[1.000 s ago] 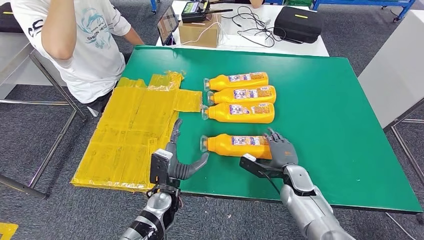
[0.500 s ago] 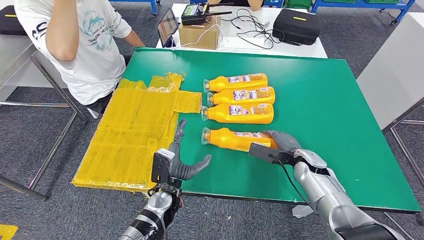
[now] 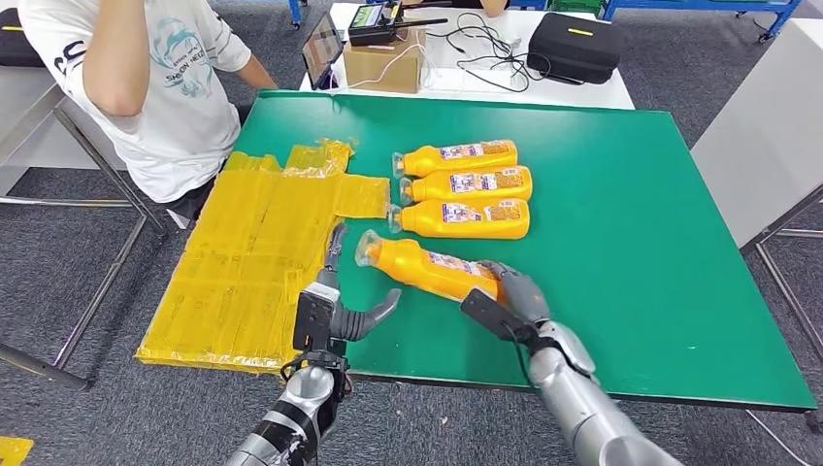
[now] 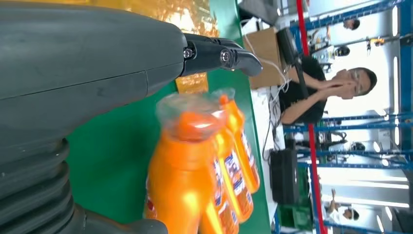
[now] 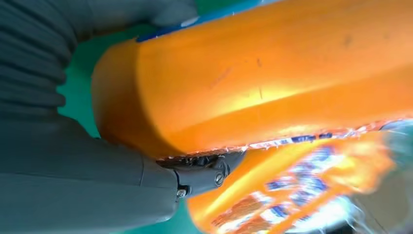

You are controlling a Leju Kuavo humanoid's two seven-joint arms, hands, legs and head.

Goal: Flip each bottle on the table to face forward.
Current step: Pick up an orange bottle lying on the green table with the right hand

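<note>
My right hand (image 3: 511,293) grips the base end of an orange bottle (image 3: 427,268) and holds it raised off the green table (image 3: 631,223), its capped neck tilted toward my left. The right wrist view has that bottle (image 5: 253,73) pressed against my right hand (image 5: 73,165). My left hand (image 3: 342,303) is open, fingers spread, just short of the bottle's neck; in the left wrist view the bottle's neck (image 4: 192,122) faces my left hand (image 4: 83,73). Three more orange bottles (image 3: 464,186) lie side by side behind, labels up.
Crinkled yellow plastic sheeting (image 3: 252,252) covers the table's left part. A person in a white shirt (image 3: 146,87) sits at the far left corner. A white table with a cardboard box (image 3: 380,66) and a black case (image 3: 578,47) stands behind.
My right hand has lifted the near bottle off the table and swung its neck toward my left hand. The left hand has barely moved.
</note>
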